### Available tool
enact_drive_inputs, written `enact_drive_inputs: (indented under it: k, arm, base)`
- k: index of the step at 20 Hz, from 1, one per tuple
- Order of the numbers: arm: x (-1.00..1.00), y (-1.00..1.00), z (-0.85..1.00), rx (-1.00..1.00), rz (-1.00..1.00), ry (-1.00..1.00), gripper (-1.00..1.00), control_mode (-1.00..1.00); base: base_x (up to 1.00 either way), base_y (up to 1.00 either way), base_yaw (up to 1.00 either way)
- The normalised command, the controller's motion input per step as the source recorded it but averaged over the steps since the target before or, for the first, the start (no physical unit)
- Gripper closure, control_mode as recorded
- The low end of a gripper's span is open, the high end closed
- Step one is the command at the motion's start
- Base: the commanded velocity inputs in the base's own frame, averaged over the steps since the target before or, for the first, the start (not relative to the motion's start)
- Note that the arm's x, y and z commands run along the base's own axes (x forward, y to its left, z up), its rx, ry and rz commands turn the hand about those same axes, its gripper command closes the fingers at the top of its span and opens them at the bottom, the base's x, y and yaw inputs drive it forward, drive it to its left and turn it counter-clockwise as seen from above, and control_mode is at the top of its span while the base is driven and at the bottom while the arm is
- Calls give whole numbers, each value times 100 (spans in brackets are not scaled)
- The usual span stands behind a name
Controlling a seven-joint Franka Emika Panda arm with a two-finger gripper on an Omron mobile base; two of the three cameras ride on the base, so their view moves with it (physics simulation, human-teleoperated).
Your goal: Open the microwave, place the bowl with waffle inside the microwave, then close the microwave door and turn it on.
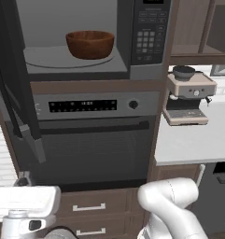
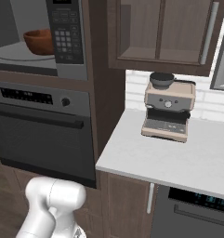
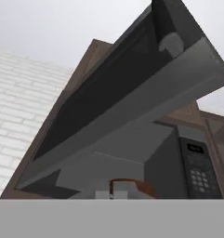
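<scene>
With its microwave door (image 1: 16,93) swung wide, the microwave (image 1: 86,42) already holds the bowl (image 1: 90,44) on its turntable (waffle unseen inside); pincer jaws together, closing and starting remain.

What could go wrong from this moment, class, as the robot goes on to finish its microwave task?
1. The microwave door stands wide open to the left; a swing from the arm's low position might glance off its edge instead of shutting it.
2. The bowl sits toward the right side of the turntable, so a hard-shut door might jolt it.
3. The keypad buttons are small and crowded; a shut gripper could easily press the wrong one.
</scene>
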Motion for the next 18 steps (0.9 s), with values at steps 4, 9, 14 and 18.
enact_drive_inputs:
  k: [4, 9, 14, 18]
  arm:
    - [16, 46, -1, -13, 0, 0, 100, -100]
    - [1, 33, 12, -1, 0, -8, 100, -100]
    - [0, 14, 26, 0, 0, -18, 100, -100]
    - [0, 0, 50, 7, 0, -24, 100, -100]
  base:
    - [0, 0, 0]
    - [0, 0, 0]
    - [0, 0, 0]
    - [0, 0, 0]
